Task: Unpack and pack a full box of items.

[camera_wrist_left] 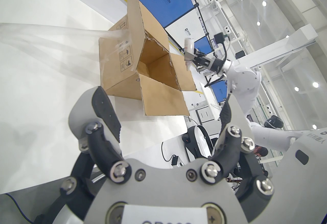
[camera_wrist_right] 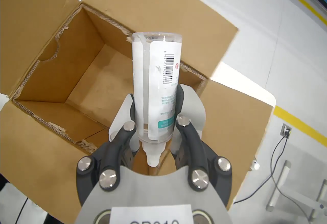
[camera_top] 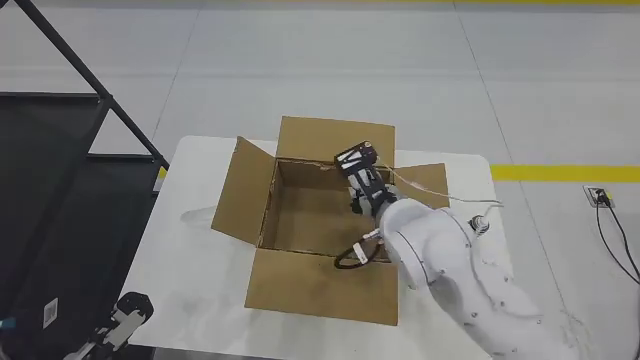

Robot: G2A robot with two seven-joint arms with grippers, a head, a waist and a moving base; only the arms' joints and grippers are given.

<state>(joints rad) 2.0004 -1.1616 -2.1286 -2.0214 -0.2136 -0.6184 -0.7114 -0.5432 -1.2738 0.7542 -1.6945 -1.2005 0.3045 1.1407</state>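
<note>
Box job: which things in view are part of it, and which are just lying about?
Job: cardboard box, open on the table; bottle, gripped in the right tool over the box; left tool, open, empty.
Lying about: black rack beside the table; socket and cable on the floor; yellow floor line.

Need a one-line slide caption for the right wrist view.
Right gripper holds a clear bottle, cap end toward the wrist, over the open cardboard box.

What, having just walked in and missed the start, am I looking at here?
The right gripper is shut on a clear plastic bottle with a white label, held above a corner of the open brown cardboard box on the white table. The box's visible floor looks bare. The left gripper is open and empty, away from the box.
</note>
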